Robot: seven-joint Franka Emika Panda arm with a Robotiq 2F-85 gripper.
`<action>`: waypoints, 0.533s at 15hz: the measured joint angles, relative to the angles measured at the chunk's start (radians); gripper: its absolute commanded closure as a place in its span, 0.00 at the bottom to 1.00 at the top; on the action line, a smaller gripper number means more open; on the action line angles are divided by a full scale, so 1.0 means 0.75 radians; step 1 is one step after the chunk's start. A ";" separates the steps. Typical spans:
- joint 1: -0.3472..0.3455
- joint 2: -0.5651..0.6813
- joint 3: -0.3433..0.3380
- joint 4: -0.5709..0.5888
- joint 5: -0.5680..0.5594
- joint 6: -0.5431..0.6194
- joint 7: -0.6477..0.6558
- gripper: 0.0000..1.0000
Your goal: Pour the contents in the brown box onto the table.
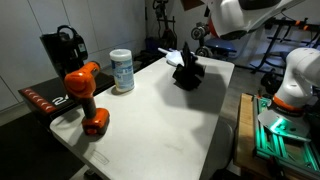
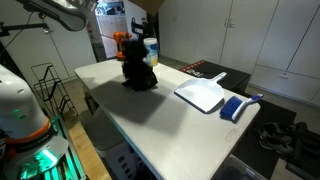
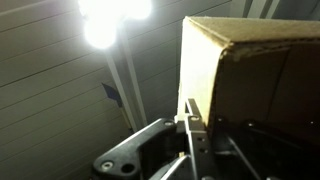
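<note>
Gripper first: in the wrist view its jaws sit narrow, pinched on the near wall of the brown box. That reads as holding the box by its rim, though the far finger is mostly hidden. Cam looks up past the cardboard at ceiling lights, so wrist + box are prob. tipped well over, high above the work area. Neither ext. view shows the box clearly, only a brown part of it beside the white arm at frame top. Box interior isn't visible, so can't tell if anything's left inside.

Below, the contents are still falling in a tall black floppy tumble, just at the white top toward its far end. From the opposite side, contents are coming down apart from the other items.

Progress, judged: pour looks essentially done, since the fabric is out of the box, still dropping onto the table. What's left is approx. a check or shake for stragglers, then righting the box and setting it down somewhere.

Farther off: an orange-and-black drill and a white canister w/ blue label stand near one table edge, well apart from the contents. A white tray lies toward another edge. Beyond the table is a black side surface w/ red marks.
</note>
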 measured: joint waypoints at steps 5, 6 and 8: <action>0.000 -0.012 -0.005 -0.006 -0.002 -0.006 -0.001 0.99; 0.000 -0.013 -0.005 -0.006 0.005 -0.021 0.000 0.99; 0.009 -0.013 -0.006 0.006 0.091 -0.061 0.017 0.99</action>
